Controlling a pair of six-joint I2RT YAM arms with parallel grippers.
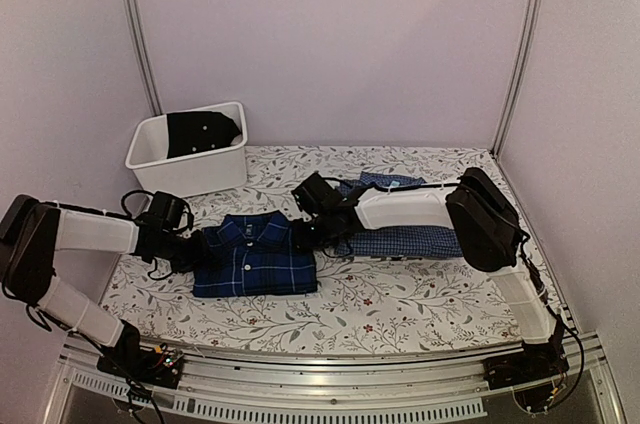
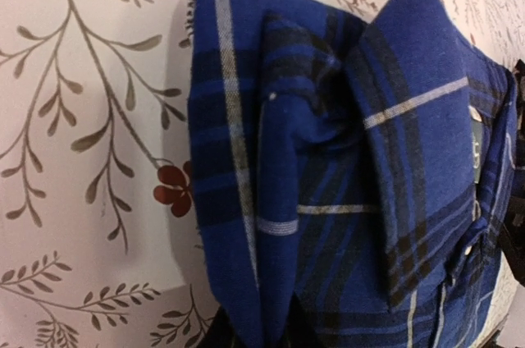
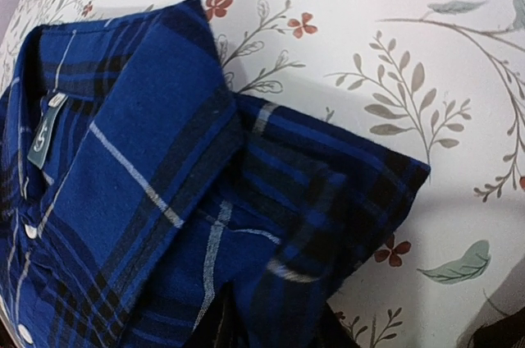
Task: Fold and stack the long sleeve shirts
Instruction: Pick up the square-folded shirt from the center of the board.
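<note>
1. Locate plaid shirt (image 1: 255, 256) centre-left on table (image 1: 400, 316): folded to a compact rectangle, collar uppermost, lying flat.
2. Locate check shirt (image 1: 410, 240) just right of it, largely hidden under the right arm; looks neatly folded, collar at the far edge.
3. Find left gripper (image 1: 190, 246) at the plaid shirt's left edge. Wrist view filled by the folded cloth edge, fingers almost out of frame; cannot tell whether pressed together or pinching cloth.
4. Find right gripper (image 1: 312, 229) at the plaid shirt's right collar-side corner. Only dark finger stubs in wrist view; cannot tell its state either.
5. Rate progress as past halfway: both shirts folded, nothing stacked.
6. Treat as outstanding: laying one shirt on the other.
7. Disregard bin (image 1: 190, 169) at back left, holding a dark item (image 1: 200, 132).
</note>
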